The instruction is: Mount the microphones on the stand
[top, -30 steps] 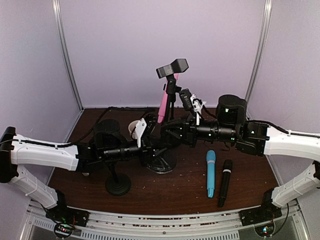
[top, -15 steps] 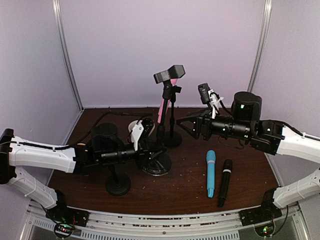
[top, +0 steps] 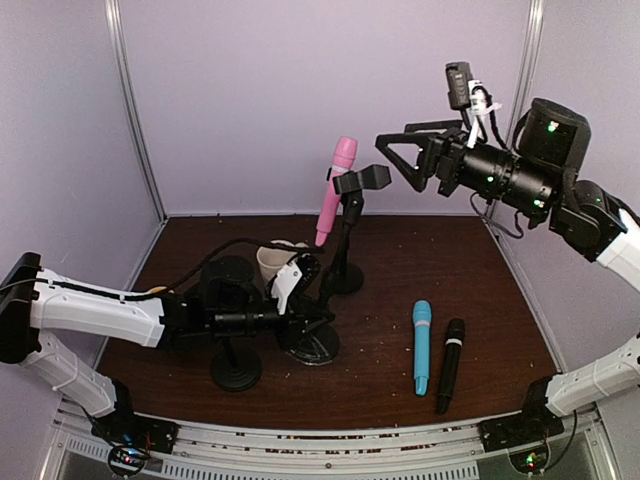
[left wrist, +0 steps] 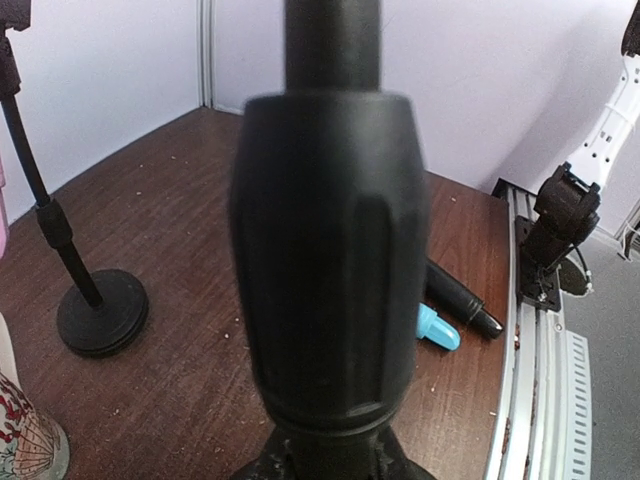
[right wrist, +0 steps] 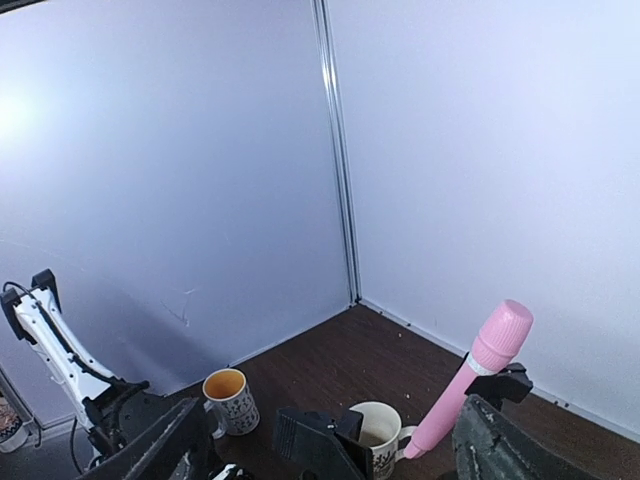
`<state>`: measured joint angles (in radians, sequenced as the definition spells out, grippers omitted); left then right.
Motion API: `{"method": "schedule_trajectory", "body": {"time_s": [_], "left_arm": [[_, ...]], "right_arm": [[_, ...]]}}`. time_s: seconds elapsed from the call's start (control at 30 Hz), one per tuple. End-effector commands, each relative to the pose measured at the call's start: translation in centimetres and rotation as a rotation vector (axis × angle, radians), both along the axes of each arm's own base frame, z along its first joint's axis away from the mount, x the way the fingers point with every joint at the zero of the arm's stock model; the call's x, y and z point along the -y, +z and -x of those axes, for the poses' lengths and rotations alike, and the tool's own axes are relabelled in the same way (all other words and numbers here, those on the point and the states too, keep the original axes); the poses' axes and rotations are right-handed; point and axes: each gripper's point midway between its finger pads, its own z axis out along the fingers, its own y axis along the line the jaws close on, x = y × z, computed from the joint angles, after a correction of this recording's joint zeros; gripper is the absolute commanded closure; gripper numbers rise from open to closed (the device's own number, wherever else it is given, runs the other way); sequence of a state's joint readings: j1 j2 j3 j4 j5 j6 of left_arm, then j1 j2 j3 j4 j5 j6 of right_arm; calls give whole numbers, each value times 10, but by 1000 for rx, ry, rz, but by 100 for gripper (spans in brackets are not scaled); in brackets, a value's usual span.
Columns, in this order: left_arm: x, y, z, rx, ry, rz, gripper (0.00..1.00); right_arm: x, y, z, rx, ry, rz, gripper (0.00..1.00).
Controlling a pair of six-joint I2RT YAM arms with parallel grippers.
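Blue mic & black mic on surface: prob. light, stiff, slick, so grab mid-barrel. R hand released, empty; L hand clenched on stand pole.

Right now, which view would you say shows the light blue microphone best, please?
Top external: the light blue microphone lies whole on the table. Left wrist shows only one end behind a stand; right wrist misses it.

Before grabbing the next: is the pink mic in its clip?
In. The pink microphone leans in the stand's clip; right gripper open, apart.
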<state>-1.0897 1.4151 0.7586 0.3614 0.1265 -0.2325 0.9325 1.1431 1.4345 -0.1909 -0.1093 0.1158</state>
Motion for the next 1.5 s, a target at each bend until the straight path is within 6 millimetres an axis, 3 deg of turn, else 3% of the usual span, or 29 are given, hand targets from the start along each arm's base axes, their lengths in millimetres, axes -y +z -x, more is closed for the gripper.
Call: {"method": "schedule_trajectory", "body": {"time_s": [0.0, 0.1, 0.27, 0.47, 0.63, 0.97, 1.2, 1.33, 1.47], "left_arm": [[12, 48, 1, 94, -25, 110, 100], [11, 48, 2, 98, -23, 107, 100], [7, 54, -1, 111, 4, 119, 100], [10, 62, -5, 128, 15, 144, 100], [11, 70, -5, 152, 14, 186, 100], [17, 66, -12, 173, 36, 234, 100], [18, 68, -7, 215, 7, 286, 100], [9, 74, -9, 235, 40, 342, 100], [9, 79, -11, 251, 52, 352, 100]], "right_arm": [[-19, -36, -24, -69, -44, 114, 17], [-28, -47, -31, -96, -39, 145, 30], [-42, -65, -26, -146, 38, 165, 55], [-58, -107, -24, -261, 100, 187, 73], [-66, -135, -22, -354, 132, 154, 76], [-80, -183, -14, -444, 207, 183, 77], [-84, -192, 8, -393, 334, 303, 76], [-60, -190, -11, -366, 163, 289, 78], [-57, -199, -13, -420, 127, 254, 78]]}}
